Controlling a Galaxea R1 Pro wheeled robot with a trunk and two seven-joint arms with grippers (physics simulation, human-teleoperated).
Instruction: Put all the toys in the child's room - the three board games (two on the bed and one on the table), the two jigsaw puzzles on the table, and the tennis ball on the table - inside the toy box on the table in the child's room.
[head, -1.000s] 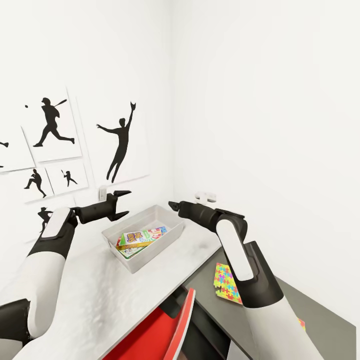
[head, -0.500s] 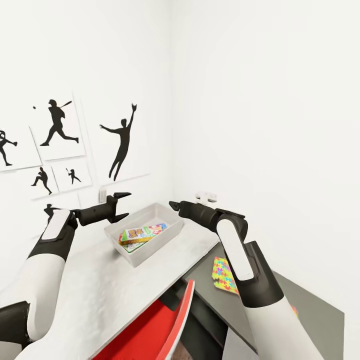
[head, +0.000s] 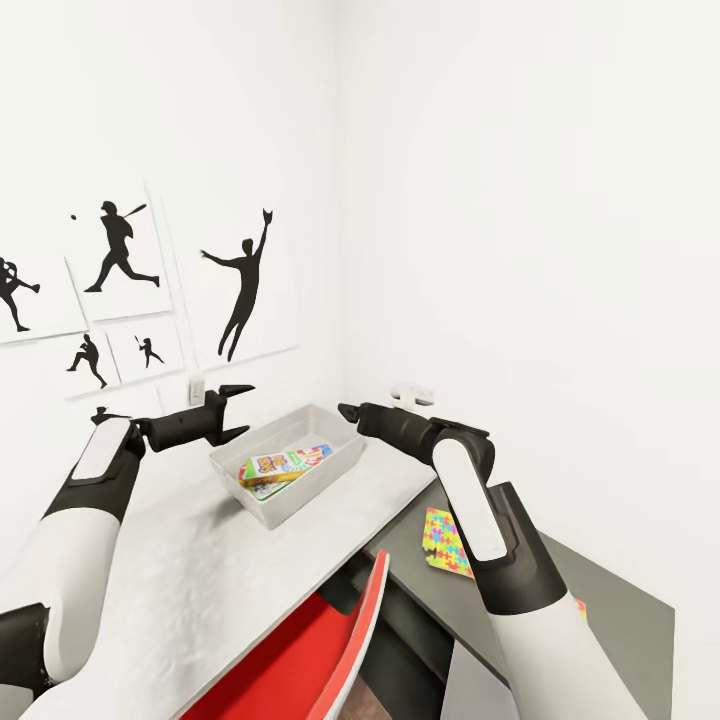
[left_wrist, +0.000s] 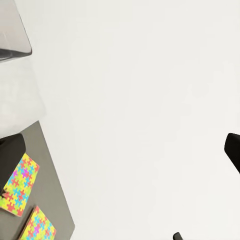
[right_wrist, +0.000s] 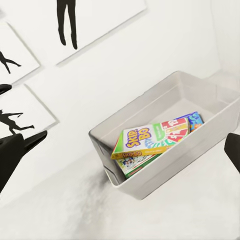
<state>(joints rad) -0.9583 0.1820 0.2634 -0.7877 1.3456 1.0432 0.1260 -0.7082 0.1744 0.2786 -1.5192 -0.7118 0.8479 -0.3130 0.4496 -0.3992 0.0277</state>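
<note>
Shift between frames: the whole head view has slid, wall silhouette prints now sit further right than 1.0 s ago, so the camera turned. Toy box rests on the white surface, between the two pincers as before. Left pincer has drawn slightly back from the box's near-left rim; fingers spread, nothing between them. Right pincer hovers just beside the box's far-right corner; its tip looks narrow and carries nothing, but I cannot tell how far apart the fingers are.

Inside the box, below and between both pincers: stacked board games, the top one leaning on the others, seen closer in the right wrist view.

Jigsaw puzzle lies flat on the grey table top, below the right forearm and off the surface edge. Left wrist view shows two puzzles side by side on that table top.

Red chair stands against the surface's front edge, between the two arms.
</note>
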